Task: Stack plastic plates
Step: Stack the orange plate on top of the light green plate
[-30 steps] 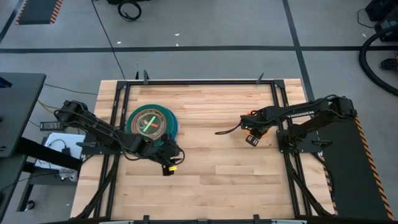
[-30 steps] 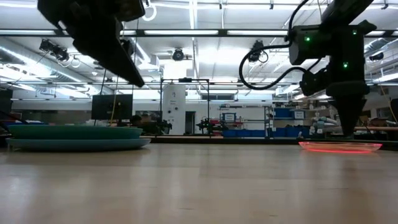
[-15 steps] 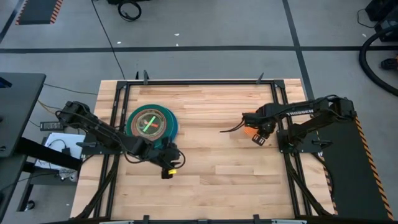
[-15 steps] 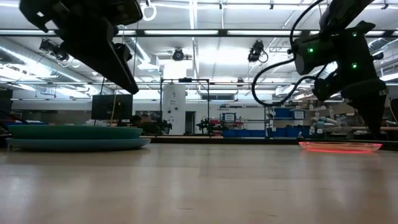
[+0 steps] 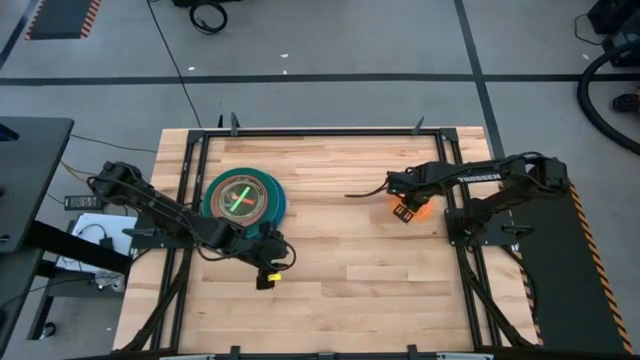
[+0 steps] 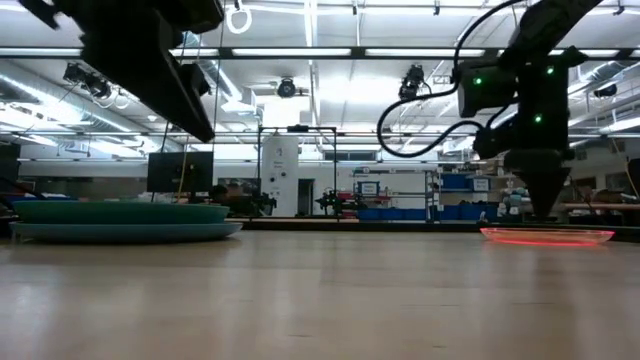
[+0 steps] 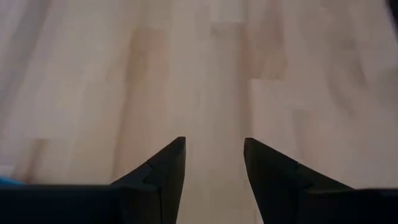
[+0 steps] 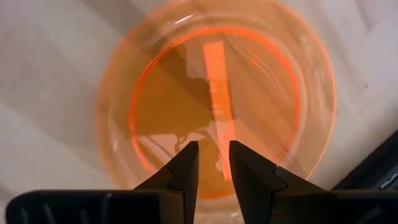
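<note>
A stack of plates sits on the table's left half: blue at the bottom, teal and darker ones above, and small translucent ones on top showing a lime bar and a pink bar crossed. In the low view the stack lies flat. The orange translucent plate lies alone on the right half, flat on the wood. My right gripper hovers just above it, pointing down, open with a narrow gap. My left gripper is open over bare wood, near of the stack.
A black metal frame runs along the table's left, far and right edges. Bare wood lies between the stack and the orange plate. My left arm hangs high over the stack in the low view.
My right gripper swung a little toward the right edge, then came back left and toward the far edge, ending over the orange plate. My left gripper drew a little toward the near edge, away from the stack. No plate moved.
</note>
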{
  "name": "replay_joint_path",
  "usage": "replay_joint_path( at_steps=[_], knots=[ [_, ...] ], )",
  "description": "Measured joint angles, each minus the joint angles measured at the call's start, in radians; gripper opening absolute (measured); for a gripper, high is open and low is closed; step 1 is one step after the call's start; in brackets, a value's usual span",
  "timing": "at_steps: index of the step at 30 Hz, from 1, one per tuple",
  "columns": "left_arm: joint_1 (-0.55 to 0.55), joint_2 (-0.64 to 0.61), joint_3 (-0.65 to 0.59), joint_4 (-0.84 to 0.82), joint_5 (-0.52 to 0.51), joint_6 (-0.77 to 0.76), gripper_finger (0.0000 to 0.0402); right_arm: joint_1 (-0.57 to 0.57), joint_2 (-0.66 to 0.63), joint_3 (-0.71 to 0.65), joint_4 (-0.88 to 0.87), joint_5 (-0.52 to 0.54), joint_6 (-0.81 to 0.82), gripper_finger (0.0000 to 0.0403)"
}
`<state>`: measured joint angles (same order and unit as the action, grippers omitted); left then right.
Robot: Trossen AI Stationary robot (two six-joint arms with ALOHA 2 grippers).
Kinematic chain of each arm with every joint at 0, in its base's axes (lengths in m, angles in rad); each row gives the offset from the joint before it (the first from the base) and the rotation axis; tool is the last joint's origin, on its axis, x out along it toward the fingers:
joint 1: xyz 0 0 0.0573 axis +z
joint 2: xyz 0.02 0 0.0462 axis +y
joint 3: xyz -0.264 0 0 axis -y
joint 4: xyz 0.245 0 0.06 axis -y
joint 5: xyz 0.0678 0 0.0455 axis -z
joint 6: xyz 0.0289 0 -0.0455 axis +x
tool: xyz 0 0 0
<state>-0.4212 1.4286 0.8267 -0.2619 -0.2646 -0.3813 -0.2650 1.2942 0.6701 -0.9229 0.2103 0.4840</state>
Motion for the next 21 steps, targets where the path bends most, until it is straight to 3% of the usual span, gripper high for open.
replay_joint_path(
  at_steps=[8, 11, 15, 19, 21],
  knots=[
    [-0.033, -0.018, 0.001, -0.007, 0.01, 0.0, 0.0172, -0.025, 0.135, 0.0, 0.174, -0.003, -0.039, 0.01],
    [-0.033, -0.018, 0.001, -0.007, 0.01, -0.001, 0.0172, -0.025, 0.175, 0.001, 0.295, -0.061, -0.069, 0.01],
    [-0.033, -0.018, 0.001, -0.006, 0.009, 0.0, 0.0172, -0.004, 0.194, -0.001, 0.515, -0.204, -0.089, 0.01],
    [-0.017, -0.015, 0.001, 0.017, 0.006, 0.043, 0.0172, 0.037, 0.162, 0.0, 0.837, -0.447, -0.122, 0.01],
    [-0.005, -0.014, 0.001, 0.031, 0.004, 0.08, 0.0172, 0.05, 0.134, 0.001, 0.93, -0.513, -0.12, 0.01]
  ],
)
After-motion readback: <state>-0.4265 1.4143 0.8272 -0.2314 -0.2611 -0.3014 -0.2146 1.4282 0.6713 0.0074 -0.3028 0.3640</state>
